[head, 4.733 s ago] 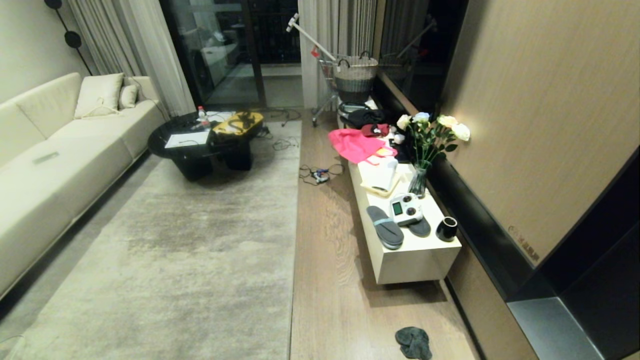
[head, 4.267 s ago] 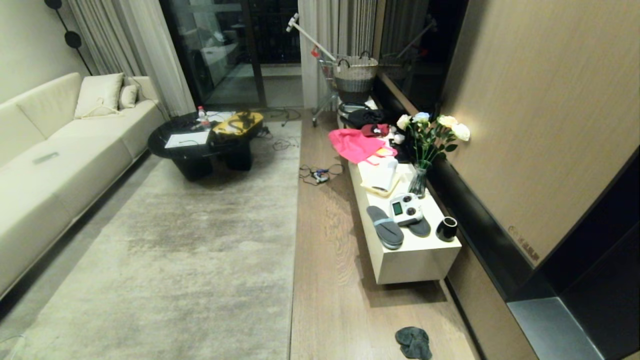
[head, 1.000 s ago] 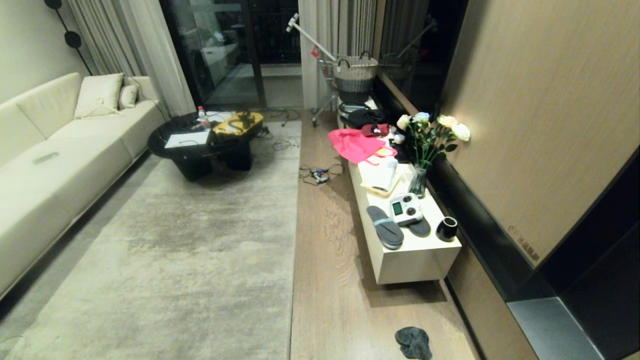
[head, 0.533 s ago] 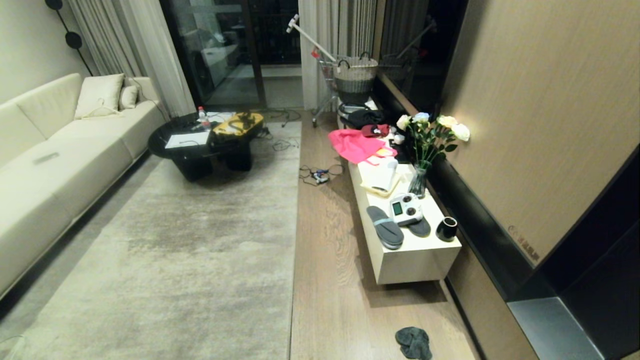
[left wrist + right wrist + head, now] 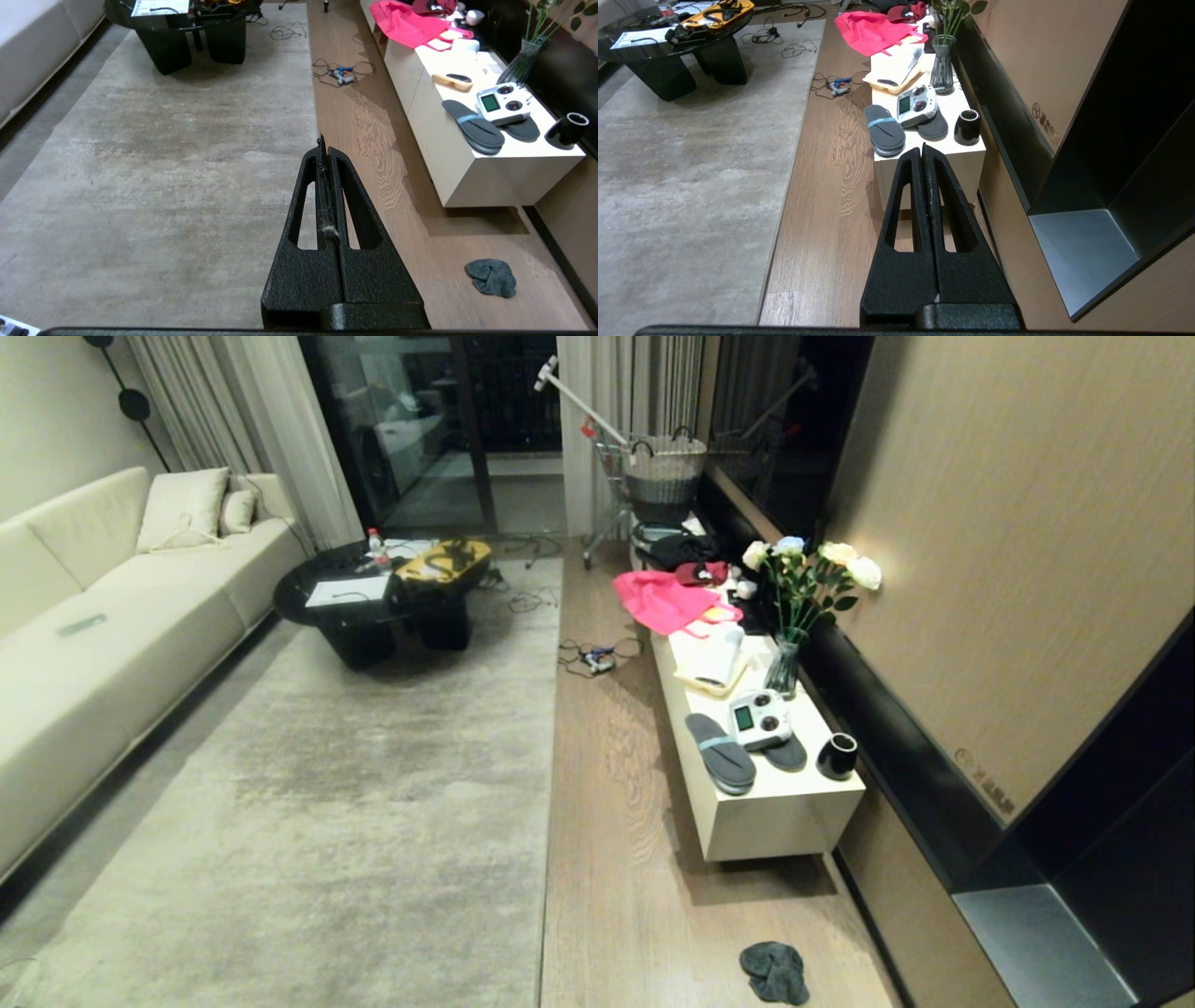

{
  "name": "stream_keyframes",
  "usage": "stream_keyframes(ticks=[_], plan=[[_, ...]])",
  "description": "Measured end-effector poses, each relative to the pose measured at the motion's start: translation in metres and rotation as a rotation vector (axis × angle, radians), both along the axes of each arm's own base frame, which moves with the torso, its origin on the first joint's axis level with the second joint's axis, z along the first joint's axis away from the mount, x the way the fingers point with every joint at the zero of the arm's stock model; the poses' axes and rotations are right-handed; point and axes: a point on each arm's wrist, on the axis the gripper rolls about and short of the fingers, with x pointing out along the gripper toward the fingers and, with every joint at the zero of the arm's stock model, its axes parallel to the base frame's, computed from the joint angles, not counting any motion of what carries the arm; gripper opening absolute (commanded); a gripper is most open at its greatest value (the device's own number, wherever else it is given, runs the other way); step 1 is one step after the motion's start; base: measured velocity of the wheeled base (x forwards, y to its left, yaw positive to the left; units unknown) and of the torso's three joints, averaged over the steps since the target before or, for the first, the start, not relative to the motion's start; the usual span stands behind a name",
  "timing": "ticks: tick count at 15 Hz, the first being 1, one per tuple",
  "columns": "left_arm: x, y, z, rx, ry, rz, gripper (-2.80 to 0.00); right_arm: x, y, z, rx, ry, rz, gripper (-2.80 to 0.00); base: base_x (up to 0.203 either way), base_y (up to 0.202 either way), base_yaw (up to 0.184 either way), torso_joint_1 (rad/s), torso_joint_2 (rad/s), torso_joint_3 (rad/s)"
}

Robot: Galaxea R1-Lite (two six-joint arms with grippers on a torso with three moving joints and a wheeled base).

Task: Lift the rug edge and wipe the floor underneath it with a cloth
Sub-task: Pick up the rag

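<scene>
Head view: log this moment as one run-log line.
rug: flat, edge not lifted | cloth: on floor near white cabinet | left pincer: shut, empty | right pincer: shut, empty

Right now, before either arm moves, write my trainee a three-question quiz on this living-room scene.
1. True or false: the small dark grey-teal fuzzy cloth lies on the large pale grey-beige rug.
2. Which object rests partly on the grey slippers on the low white cabinet: A) glass flower vase, B) white handheld controller, C) black cup?
3. In what state are the black left gripper and right gripper?

Key
1. False: it lies on the light brown wood-plank floor, near the cabinet's end.
2. B, the white handheld controller.
3. Both shut, holding nothing.
</scene>
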Motion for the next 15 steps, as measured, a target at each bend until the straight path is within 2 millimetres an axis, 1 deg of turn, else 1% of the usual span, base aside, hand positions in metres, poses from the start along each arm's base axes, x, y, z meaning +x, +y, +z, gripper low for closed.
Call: stream_keyframes(ticks=[15], plan=[[0.0000,0.0000,0.0000,0.000,0.000,0.000,-2.80,0.0001,0.0000,0.0000,0.004,0.002,-0.001,-2.80,0.000,0.000,0.000,-0.129,0.33,0.191]])
